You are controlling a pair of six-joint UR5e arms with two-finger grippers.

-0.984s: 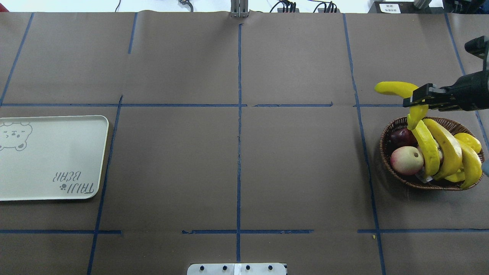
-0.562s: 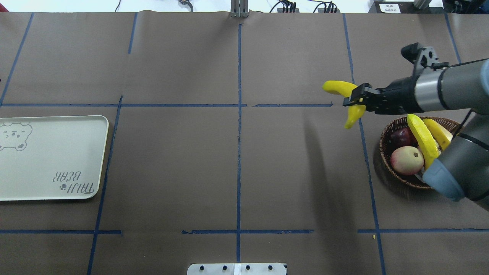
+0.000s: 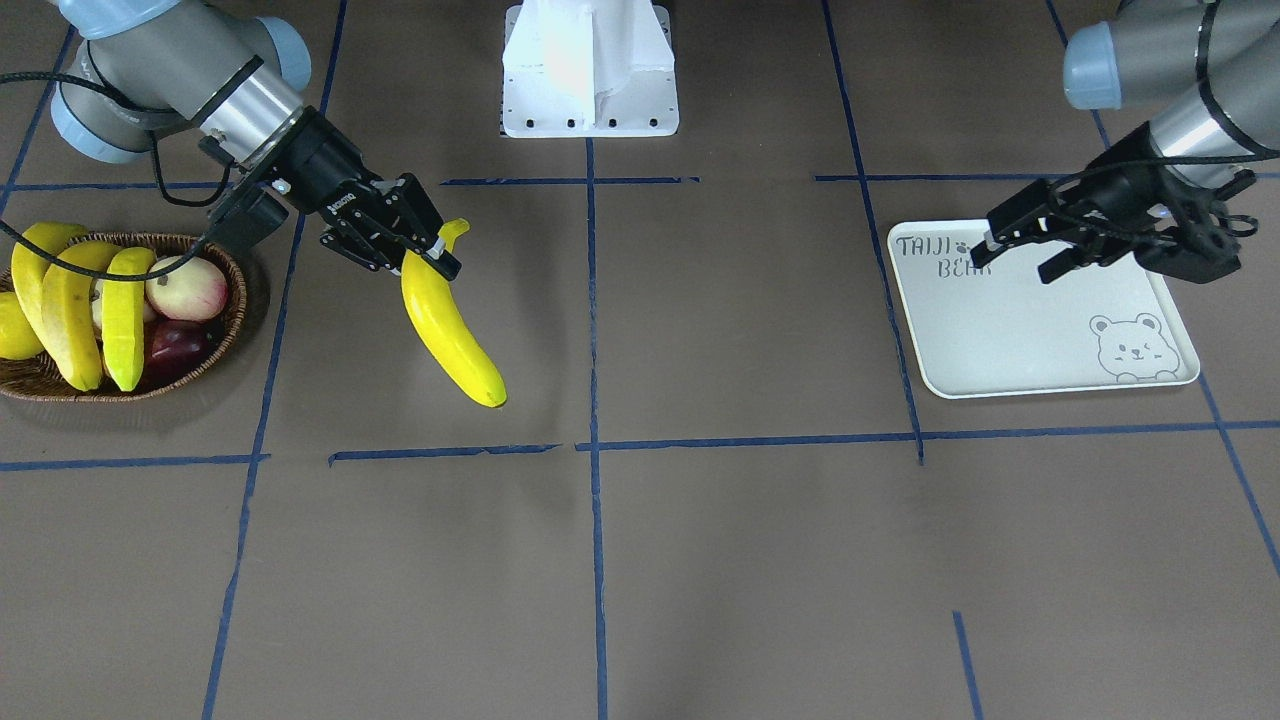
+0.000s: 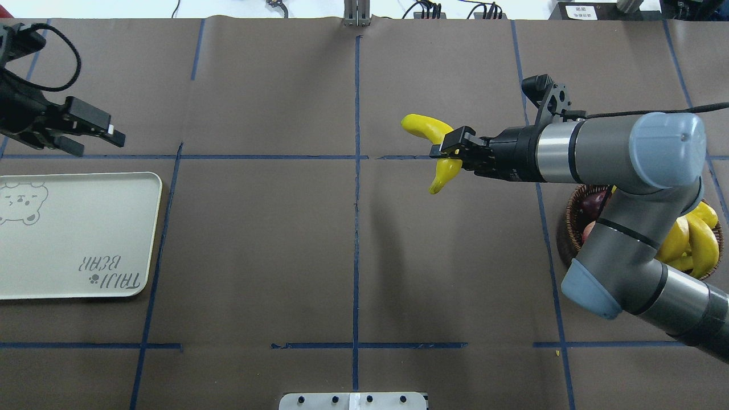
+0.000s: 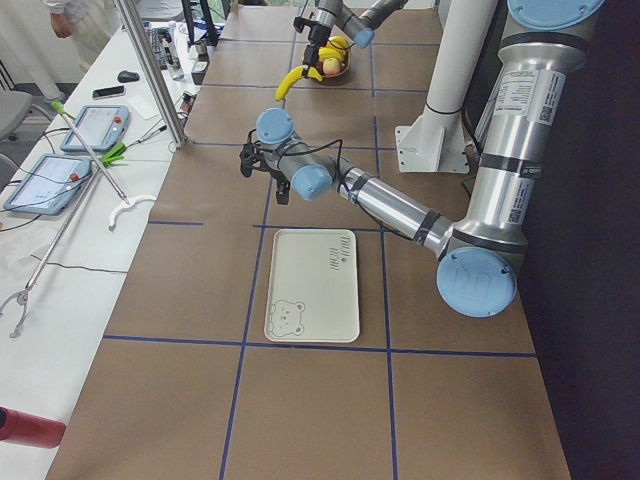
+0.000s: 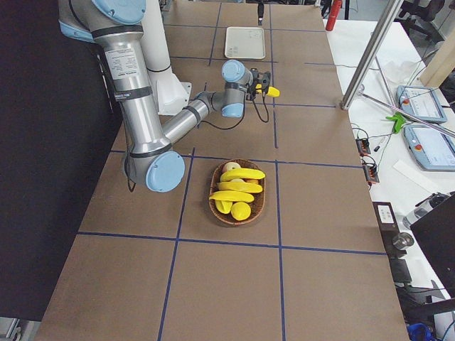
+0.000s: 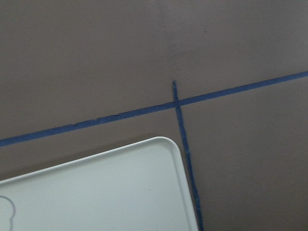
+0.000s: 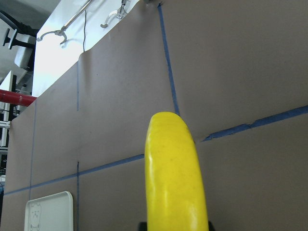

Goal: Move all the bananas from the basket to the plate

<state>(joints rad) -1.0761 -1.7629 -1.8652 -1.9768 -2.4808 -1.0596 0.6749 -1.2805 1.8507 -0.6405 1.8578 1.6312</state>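
While right hand point(image 4: 450, 149) grips smooth curved yellow banana point(image 4: 421, 125), left hand point(image 4: 101, 143) spread wide

The banana point(image 3: 447, 325) looks like smooth, glossy yellow plastic. The basket point(image 3: 50, 385) is rough brown woven wicker. The plate point(image 3: 1000, 330) is smooth, matt cream and plastic-looking. Matt brown paper, faintly creased, covers the worktop point(image 3: 740, 330), crossed by blue tape lines point(image 3: 590, 300). The right end effector point(image 4: 450, 149) is matt black, its arm point(image 4: 603, 148) satiny grey metal with a pale blue cap point(image 4: 669, 145)
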